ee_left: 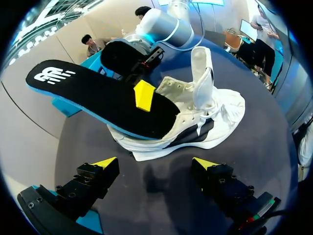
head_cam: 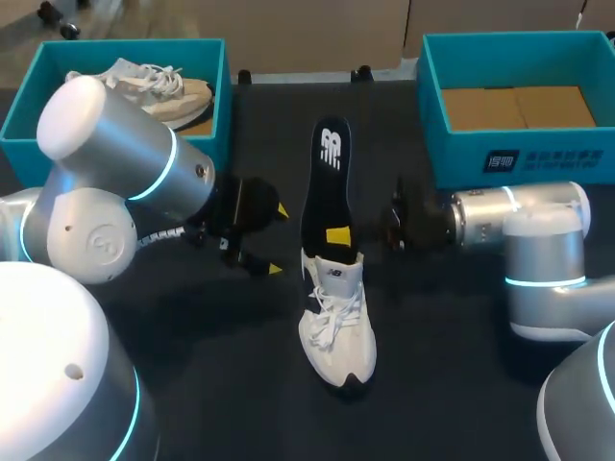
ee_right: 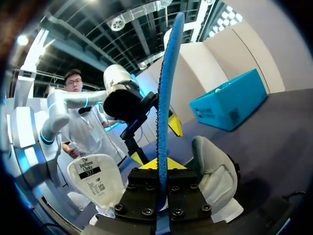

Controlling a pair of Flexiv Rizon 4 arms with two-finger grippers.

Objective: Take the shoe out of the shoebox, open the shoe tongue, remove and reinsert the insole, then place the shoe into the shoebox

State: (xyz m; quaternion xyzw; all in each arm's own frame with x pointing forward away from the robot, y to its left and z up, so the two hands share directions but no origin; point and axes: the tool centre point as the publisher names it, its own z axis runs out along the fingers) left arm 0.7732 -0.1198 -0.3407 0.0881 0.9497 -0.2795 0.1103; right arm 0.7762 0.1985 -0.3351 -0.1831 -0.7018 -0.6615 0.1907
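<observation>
A white shoe (head_cam: 336, 327) lies in the middle of the black table, its toe toward the front edge. A black insole (head_cam: 325, 173) with a blue rim sticks out of its opening toward the far edge. My right gripper (head_cam: 338, 235) comes in from the right and is shut on the insole near the shoe's opening. In the right wrist view the insole (ee_right: 166, 93) stands edge-on between that gripper's (ee_right: 161, 164) fingers, with the shoe (ee_right: 215, 176) just under it. My left gripper (ee_left: 155, 164) stands open beside the shoe (ee_left: 205, 117), a short way from it, with nothing between its fingers.
A teal shoebox (head_cam: 19, 125) at the back left holds another light shoe (head_cam: 154, 86). A second teal shoebox (head_cam: 437, 106) at the back right shows only its cardboard floor. Both arms' thick bodies fill the near corners.
</observation>
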